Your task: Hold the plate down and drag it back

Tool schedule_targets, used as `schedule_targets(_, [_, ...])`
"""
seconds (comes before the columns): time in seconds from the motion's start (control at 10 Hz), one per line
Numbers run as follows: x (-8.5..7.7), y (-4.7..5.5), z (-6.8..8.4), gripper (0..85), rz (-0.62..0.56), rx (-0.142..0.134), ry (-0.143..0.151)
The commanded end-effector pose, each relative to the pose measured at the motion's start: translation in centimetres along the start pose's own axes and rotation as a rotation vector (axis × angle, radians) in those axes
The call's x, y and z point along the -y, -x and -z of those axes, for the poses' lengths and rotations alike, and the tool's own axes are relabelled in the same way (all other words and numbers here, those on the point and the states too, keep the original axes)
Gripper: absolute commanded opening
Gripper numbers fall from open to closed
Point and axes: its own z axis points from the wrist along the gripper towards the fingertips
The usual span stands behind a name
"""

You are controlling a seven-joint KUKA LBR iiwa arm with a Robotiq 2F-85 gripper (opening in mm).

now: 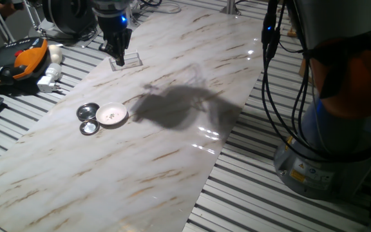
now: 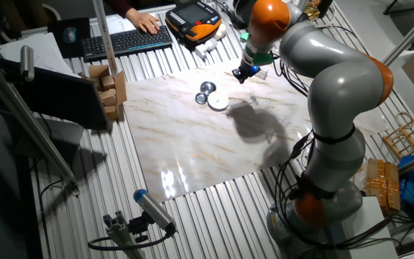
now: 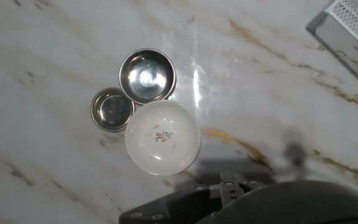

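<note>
Marbled surface [image 1: 172, 161] bearing 3 small round items in a tight cluster: the white plate [image 1: 112, 115], with a faint speckled motif at its centre, and 2 shiny metal discs [image 1: 87, 111] [image 1: 90, 127]. In the hand view the plate [image 3: 163, 137] lies lowest in the picture, with the larger disc [image 3: 146, 76] touching its upper rim and the smaller disc [image 3: 112, 109] just beside its upper-left edge. The claw [image 1: 117, 51] hangs above the far end of the surface, well apart from the plate and over a clear flat piece [image 1: 127, 61]; its fingers point downward and are fully closed. In the other fixed view the claw [image 2: 244, 73] is seen at the end of the grey-and-orange arm [image 2: 322, 65], with the plate [image 2: 218, 102] between it and the surface's centre.
</note>
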Motion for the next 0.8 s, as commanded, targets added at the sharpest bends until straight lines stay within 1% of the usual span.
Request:
schedule_targets(0.0, [-0.05, -0.11, 0.12, 0.0, -0.001, -0.006, 0.007])
schedule_targets(0.2, [-0.21, -0.1, 0.15, 0.0, 0.004, -0.009, -0.002])
schedule_targets(0.4, [-0.43, -0.29, 0.02, 0.0, 0.004, -0.015, 0.002])
schedule_targets(0.7, [-0.63, -0.33, -0.11, 0.0, -0.002, -0.015, 0.005])
